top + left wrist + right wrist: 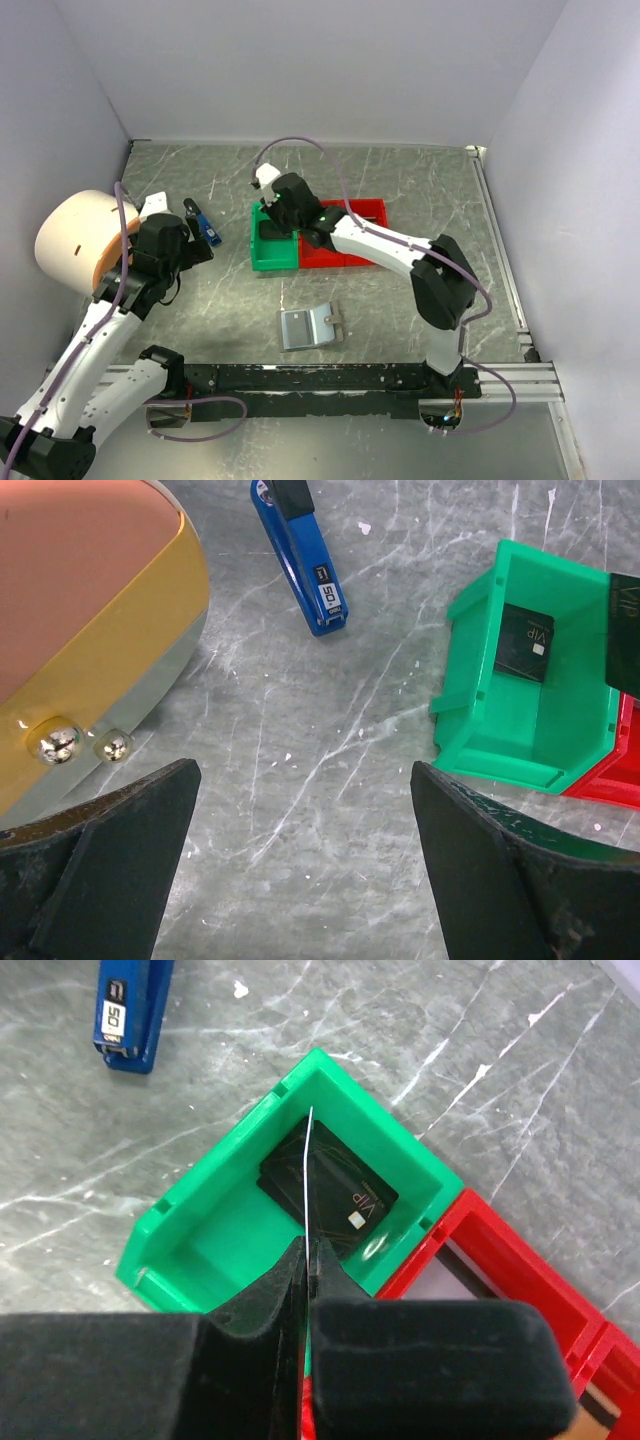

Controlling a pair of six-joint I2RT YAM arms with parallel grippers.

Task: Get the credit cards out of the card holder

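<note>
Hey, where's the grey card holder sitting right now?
In the top view, the small flat grey bifold card holder lies open at table centre, between the green plastic tray behind it and the black base rail in front.

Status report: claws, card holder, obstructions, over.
Left claw open, empty. Right claw shut on a card above green tray, black card inside. Card holder open near bases. Nothing in the way.

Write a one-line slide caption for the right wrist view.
Right tool pinches a card edge-on above the green tray, where a black VIP card lies.
</note>
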